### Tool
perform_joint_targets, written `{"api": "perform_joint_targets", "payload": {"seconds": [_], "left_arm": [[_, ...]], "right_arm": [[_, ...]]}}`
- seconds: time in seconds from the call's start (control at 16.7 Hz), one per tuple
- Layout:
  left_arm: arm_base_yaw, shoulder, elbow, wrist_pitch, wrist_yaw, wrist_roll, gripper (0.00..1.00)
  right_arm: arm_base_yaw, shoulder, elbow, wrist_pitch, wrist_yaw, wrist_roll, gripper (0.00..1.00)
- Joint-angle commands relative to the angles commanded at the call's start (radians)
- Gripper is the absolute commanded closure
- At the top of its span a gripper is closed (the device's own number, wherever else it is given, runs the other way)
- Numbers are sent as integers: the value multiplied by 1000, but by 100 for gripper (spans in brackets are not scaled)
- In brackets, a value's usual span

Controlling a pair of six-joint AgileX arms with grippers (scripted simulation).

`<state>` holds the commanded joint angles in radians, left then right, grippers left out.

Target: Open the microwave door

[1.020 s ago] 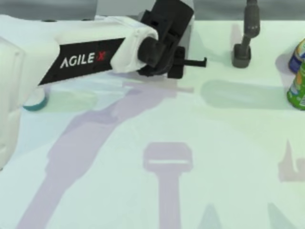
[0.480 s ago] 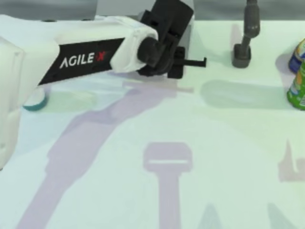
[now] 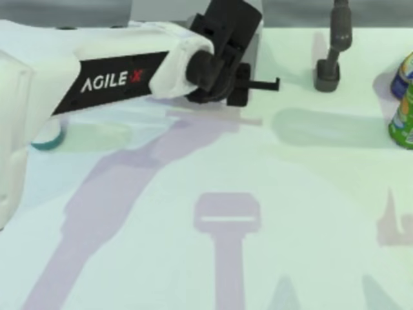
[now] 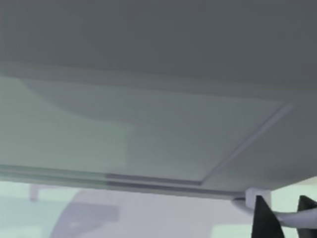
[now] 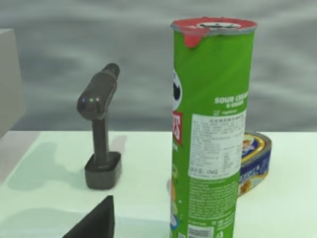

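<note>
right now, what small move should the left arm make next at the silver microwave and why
Probably pull the left gripper back in a small arc, away from the microwave. The pale bar handle sits right at it, and the silver-framed grey-windowed door looks not yet swung out.

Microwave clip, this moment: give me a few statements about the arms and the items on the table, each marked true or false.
1. The left gripper is at the microwave at the table's far edge. True.
2. A green chip can stands upright on the table's right side. True.
3. The chip can has no lid. False: a red lid closes its top.
4. The dark grey handheld device lies flat on the table. False: it stands upright on its base.
5. A blue tin sits close behind the chip can in the right wrist view. True.
</note>
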<state>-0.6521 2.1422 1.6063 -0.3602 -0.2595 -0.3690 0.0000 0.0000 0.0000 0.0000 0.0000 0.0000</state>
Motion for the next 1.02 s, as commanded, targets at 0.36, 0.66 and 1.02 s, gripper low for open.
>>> {"api": "perform_joint_targets", "payload": {"seconds": [0.36,0.66,1.02], "left_arm": [[14,-30,-47,27,20,40,100],[16,-31,-53,28,22,43,100],[16,-31,-53,28,22,43,100]], "right_arm": [[0,0,0,0,0,0,0],[0,0,0,0,0,0,0],[0,0,0,0,0,0,0]]}}
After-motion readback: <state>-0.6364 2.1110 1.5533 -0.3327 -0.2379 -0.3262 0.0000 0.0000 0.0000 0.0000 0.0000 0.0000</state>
